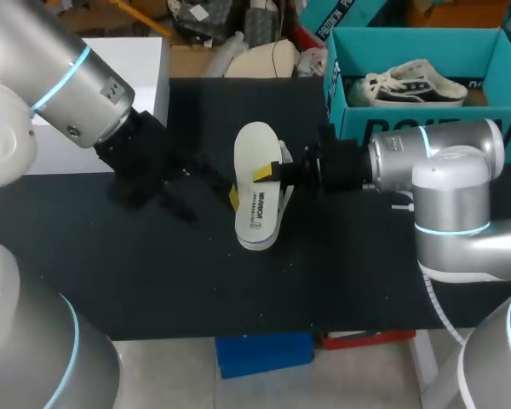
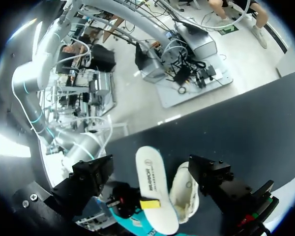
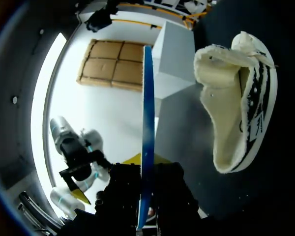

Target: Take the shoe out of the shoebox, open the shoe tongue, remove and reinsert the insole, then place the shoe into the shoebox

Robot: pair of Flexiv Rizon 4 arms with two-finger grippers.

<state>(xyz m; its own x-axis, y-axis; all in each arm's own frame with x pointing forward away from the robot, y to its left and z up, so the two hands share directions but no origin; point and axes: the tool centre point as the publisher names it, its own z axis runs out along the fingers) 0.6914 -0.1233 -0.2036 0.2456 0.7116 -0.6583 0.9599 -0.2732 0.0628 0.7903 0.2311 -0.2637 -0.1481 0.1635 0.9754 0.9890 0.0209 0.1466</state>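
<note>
My right gripper (image 1: 268, 173) is shut on the white insole (image 1: 257, 192), held flat above the middle of the black table. In the right wrist view the insole (image 3: 147, 123) shows edge-on, pinched between the black fingers (image 3: 169, 189). The cream shoe with black stripes (image 3: 236, 98) stands upright on the table beside it; in the head view only a sliver of the shoe (image 1: 287, 183) shows past the insole. My left gripper (image 1: 206, 198) stands open just left of the insole, whose printed face (image 2: 155, 189) lies between its spread fingers (image 2: 214, 179). The teal shoebox (image 1: 426, 47) stands at the back right.
A second striped shoe (image 1: 417, 85) lies inside the shoebox. A white box (image 1: 140, 64) stands at the back left by the table's edge. The table's near edge (image 1: 238, 328) runs between the two arms.
</note>
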